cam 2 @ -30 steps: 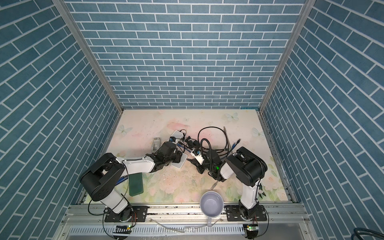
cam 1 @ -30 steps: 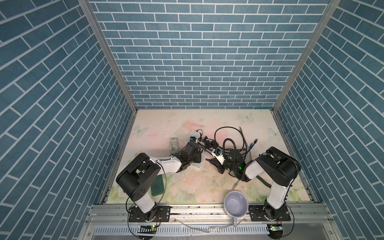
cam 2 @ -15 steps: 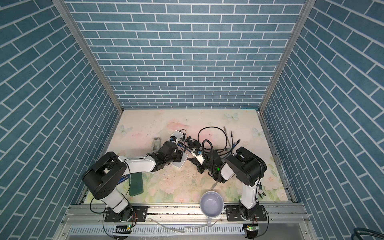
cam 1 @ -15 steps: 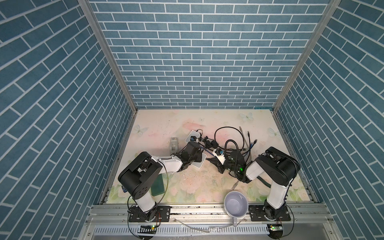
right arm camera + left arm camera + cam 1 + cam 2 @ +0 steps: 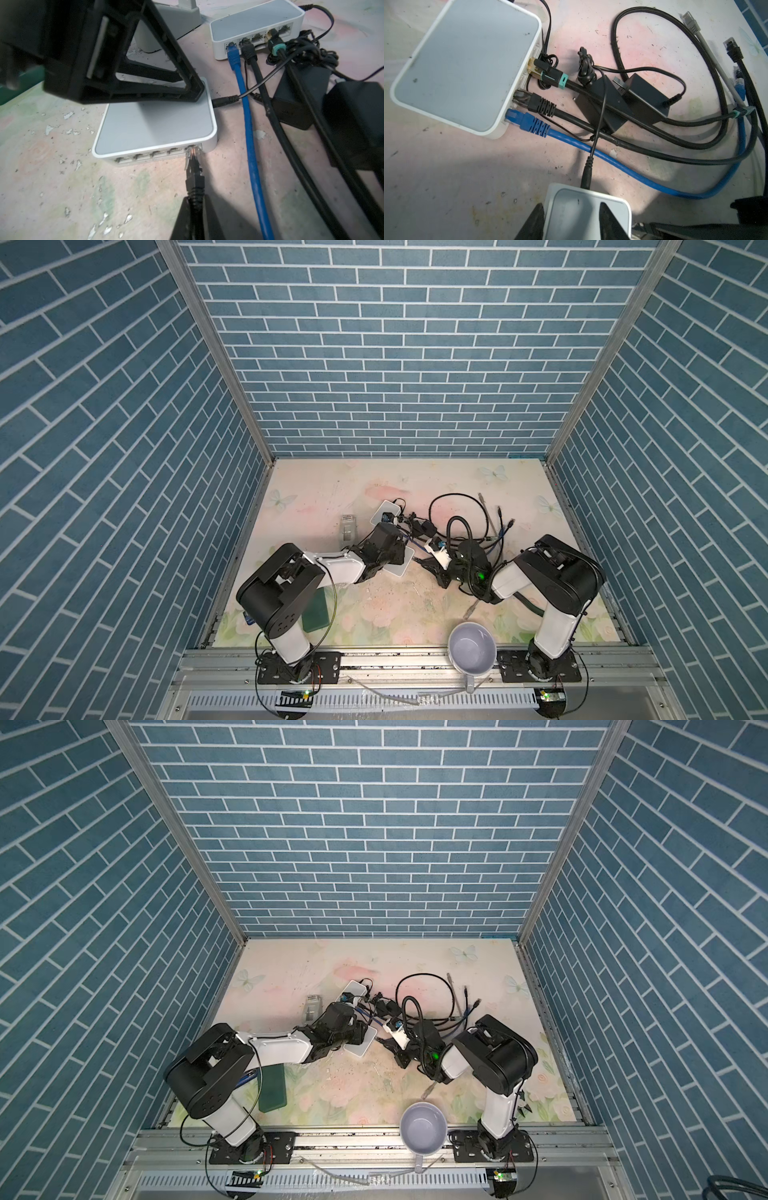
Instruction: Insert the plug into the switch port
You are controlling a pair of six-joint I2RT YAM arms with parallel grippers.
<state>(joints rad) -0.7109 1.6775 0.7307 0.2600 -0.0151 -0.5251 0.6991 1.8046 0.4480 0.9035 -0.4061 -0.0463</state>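
Two white switches lie on the tabletop, and only the nearer one is being worked on. On the left, the left fingers are held apart and set down on the near switch. One is placed at its edge and the other over its grey top, so the box appears to be braced rather than clamped. The far switch lies behind it, untouched, with a blue, a black and a teal-collared cable already seated.

Further right, the end port of the near switch's row is met by the plug. Its clear tip is seen at the mouth of the opening, perhaps just inside, and the other four ports are empty. The plug's black boot is clenched between the right fingers, which are closed tight on it and held in line with the port.

Pick-up and alignment are judged done. The insertion is judged begun but not finished: much of the clear body is exposed, and no seating of the latch can be confirmed. A straight push home and then a release are what is left. On the far right, spare cables are left loose.
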